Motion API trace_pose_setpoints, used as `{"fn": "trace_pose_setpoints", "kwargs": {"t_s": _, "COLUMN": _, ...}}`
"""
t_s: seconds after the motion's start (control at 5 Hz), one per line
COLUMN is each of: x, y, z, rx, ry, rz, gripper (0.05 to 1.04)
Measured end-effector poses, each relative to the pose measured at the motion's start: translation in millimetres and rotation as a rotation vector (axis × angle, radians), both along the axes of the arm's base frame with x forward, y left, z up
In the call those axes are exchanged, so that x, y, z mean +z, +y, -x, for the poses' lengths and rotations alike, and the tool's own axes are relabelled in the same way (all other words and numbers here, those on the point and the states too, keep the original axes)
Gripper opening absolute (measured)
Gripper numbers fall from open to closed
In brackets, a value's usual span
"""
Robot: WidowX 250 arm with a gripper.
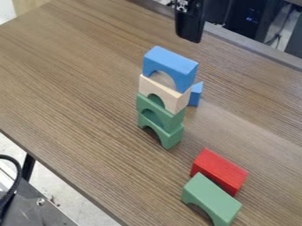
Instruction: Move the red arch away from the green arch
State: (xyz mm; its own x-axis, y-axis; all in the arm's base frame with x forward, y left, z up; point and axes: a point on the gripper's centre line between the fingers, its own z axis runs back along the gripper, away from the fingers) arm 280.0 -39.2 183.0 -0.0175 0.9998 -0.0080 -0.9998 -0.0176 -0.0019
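Green arch (209, 196): nearest cam, far down-frame of gripper (190, 24), a bit to its R in frame, on worktop (77, 79).
Red arch (219, 170): just beside green arch, on gripper side; can't tell if touching. Well apart from gripper.
Stack: near gripper, cam side, slightly L in frame; blue arch (174, 62) on top, then beige arch (173, 101), upper green arch (172, 118), lower green arch (171, 138).
Blue pc (196, 93): cam side of gripper, just behind stack, partly hidden.
Gripper: above far edge of worktop; can't tell if wide or narrow.
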Motion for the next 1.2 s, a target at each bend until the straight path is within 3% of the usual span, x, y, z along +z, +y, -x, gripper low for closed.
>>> {"fn": "trace_pose_setpoints", "kwargs": {"t_s": 0.2, "x": -10.1, "y": 0, "z": 3, "rx": 0.0, "ry": 0.039, "rz": -0.001, "gripper": 0.999}}
{"fn": "trace_pose_setpoints", "kwargs": {"t_s": 0.4, "x": -31.8, "y": -7, "z": 17, "rx": 0.011, "ry": 0.108, "rz": 0.039, "gripper": 0.998}}
{"fn": "trace_pose_setpoints", "kwargs": {"t_s": 0.6, "x": -42.5, "y": -23, "z": 35, "rx": -0.001, "ry": 0.145, "rz": 0.072, "gripper": 0.998}}
{"fn": "trace_pose_setpoints", "kwargs": {"t_s": 0.8, "x": -49.5, "y": -44, "z": 44, "rx": -0.037, "ry": 0.156, "rz": 0.094, "gripper": 0.998}}
{"fn": "trace_pose_setpoints", "kwargs": {"t_s": 1.2, "x": -54.5, "y": -70, "z": 54, "rx": -0.054, "ry": 0.087, "rz": 0.096, "gripper": 0.998}}
